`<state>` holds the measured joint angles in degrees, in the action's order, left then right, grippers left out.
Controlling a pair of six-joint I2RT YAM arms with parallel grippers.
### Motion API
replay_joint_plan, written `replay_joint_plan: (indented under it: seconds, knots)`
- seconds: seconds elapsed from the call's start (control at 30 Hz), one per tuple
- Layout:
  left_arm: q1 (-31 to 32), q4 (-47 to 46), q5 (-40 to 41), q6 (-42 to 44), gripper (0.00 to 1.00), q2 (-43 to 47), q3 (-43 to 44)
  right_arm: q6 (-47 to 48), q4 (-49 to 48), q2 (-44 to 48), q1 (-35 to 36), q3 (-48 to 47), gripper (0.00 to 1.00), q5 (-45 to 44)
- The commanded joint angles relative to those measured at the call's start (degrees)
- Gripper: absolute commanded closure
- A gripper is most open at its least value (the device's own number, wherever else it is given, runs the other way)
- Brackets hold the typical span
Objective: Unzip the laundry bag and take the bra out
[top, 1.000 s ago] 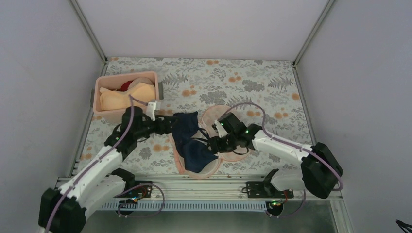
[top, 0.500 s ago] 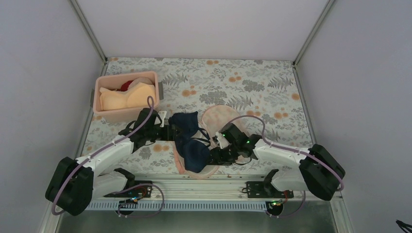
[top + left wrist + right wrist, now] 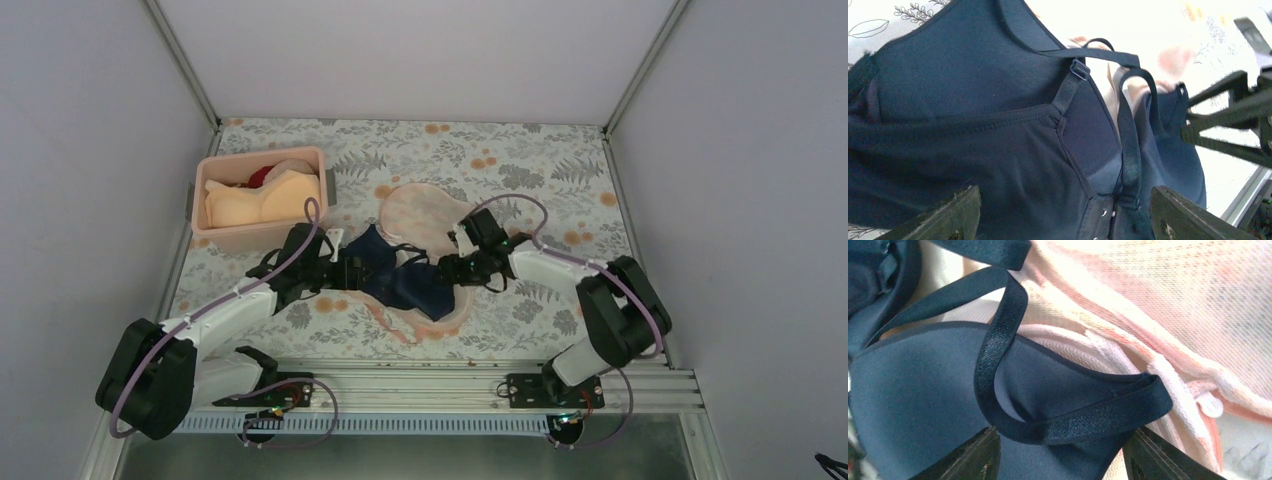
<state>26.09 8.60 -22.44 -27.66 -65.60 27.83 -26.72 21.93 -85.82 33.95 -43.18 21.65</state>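
Observation:
The navy bra (image 3: 405,282) lies spread across the peach mesh laundry bag (image 3: 425,205) in the middle of the table. My left gripper (image 3: 348,272) is at the bra's left end. Its jaws stand wide apart over the dark fabric and the hook band (image 3: 1108,212). My right gripper (image 3: 452,272) is at the bra's right end. Its jaws stand apart with a moulded cup (image 3: 923,405) and a looped strap (image 3: 1088,417) between them. The bag's mesh and pale zip edging (image 3: 1158,375) lie just beyond that cup.
A rigid pink bin (image 3: 262,195) at the back left holds a peach bra and a red garment. Grey walls close in the left, right and back. A metal rail (image 3: 420,385) runs along the near edge.
My right gripper has swung back and down. The bra now stretches sideways between both grippers. The bag has shifted, its upper lobe further back and left. The left gripper has come down.

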Motion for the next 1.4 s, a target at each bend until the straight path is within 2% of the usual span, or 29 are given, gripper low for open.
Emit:
replay_joint_plan:
  seconds: [0.0,0.13,0.3,0.47,0.6,0.7,0.8,0.97,1.2,1.37]
  knots:
    - [-0.5,-0.66,1.3,0.29,0.16,1.23,-0.79,11.78,0.99,-4.96,-2.73,-6.67,0.35,-2.9]
    - [-1.22,0.11,1.87,0.18,0.16,1.77,-1.02,14.83,2.94,-5.11,-3.19,-12.11,0.32,-0.99]
    - [-1.69,1.91,3.0,0.07,0.14,2.84,-0.57,14.15,4.3,-2.33,-4.9,-13.8,0.3,1.22]
    - [-7.56,5.16,4.81,-1.41,0.1,3.66,-0.82,9.21,4.02,0.57,-4.91,-7.44,0.28,4.85]
    - [-10.36,5.82,6.35,2.51,0.05,4.08,-0.43,6.44,2.15,4.21,-4.89,-2.79,0.22,5.51]
    - [-10.45,2.05,2.5,0.4,0.03,2.6,-2.66,5.39,0.33,3.97,-4.91,-1.5,0.2,7.38]
    - [-10.46,-2.29,-0.31,-3.23,0.03,0.72,-4.62,5.22,1.96,2.87,-4.87,-1.78,0.18,5.63]
    - [-10.48,-7.98,-1.01,-3.77,0.05,-3.26,-4.95,5.62,4.99,4.38,-4.89,-3.13,0.17,3.44]
    - [-10.9,-12.77,-0.96,-4.36,0.07,-6.26,-4.7,4.06,2.32,3.79,-4.95,0.9,0.23,7.46]
    - [-11.75,-15.32,-1.3,-4.33,0.17,-6.49,-5.72,4.46,-2.17,0.26,-4.94,1.13,0.27,10.68]
